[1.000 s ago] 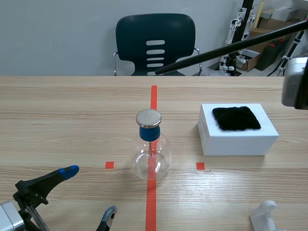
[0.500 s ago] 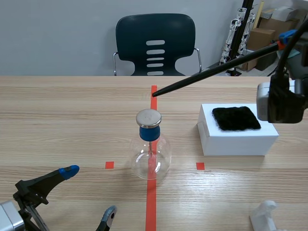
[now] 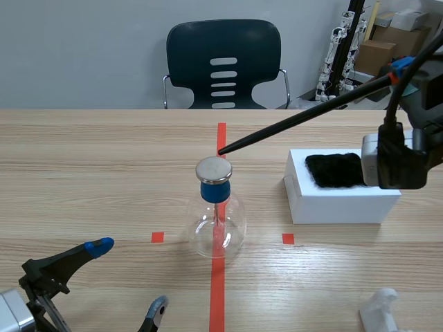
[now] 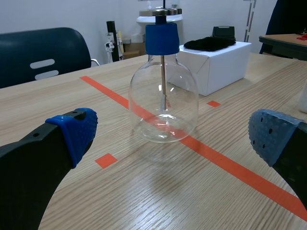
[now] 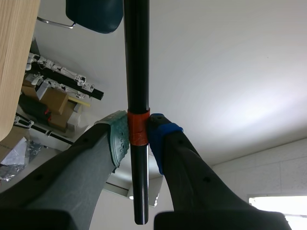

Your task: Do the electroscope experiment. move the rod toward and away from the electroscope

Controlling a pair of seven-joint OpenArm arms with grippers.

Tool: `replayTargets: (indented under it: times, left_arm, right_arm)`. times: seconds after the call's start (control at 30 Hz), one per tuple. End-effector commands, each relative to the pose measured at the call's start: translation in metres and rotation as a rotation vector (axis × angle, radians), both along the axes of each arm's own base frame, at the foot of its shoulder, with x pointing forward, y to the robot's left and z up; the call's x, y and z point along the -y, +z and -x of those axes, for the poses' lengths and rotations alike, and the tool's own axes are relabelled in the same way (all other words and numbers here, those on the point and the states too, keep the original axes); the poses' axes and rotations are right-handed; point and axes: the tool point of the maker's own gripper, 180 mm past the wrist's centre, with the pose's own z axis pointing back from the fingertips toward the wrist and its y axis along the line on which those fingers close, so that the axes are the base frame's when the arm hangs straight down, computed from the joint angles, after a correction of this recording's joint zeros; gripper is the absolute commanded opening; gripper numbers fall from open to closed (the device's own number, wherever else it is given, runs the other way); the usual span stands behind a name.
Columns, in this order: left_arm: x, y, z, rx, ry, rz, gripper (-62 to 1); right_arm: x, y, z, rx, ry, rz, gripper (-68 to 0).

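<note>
Lower than a moment before, the rod (image 3: 297,122) had its tip just above the metal cap (image 3: 214,169) of the flask (image 3: 217,225), not touching it. The right claw (image 5: 138,134) clamped the rod between its pads; the left claw (image 4: 173,133) sat wide open, low beside the flask.

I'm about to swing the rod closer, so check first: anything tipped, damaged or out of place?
Nothing stands out. The electroscope stands upright on the red tape line, the right gripper is shut on the rod at its orange band, and the black cloth lies flat on the white box.
</note>
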Motion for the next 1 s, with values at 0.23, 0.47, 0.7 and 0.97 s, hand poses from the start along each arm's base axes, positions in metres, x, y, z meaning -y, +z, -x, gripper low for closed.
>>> replayTargets:
  times: [0.23,0.47,0.7,0.97]
  left_arm:
    - [0.0,0.006,-0.001,0.02,0.001,0.017,1.4]
    - [0.0,0.006,-0.001,0.02,0.001,0.017,1.4]
    - [0.0,0.006,-0.001,0.02,0.001,0.017,1.4]
    - [0.0,0.006,-0.001,0.02,0.001,0.017,1.4]
  right_arm:
    - [0.001,0.013,-0.005,0.045,-0.001,-0.004,-65.8]
    - [0.002,0.018,-0.006,0.04,-0.019,-0.066,-65.8]
    - [0.006,0.043,-0.006,0.087,-0.054,-0.149,-66.0]
    - [0.021,0.061,0.005,0.126,-0.125,-0.216,-66.0]
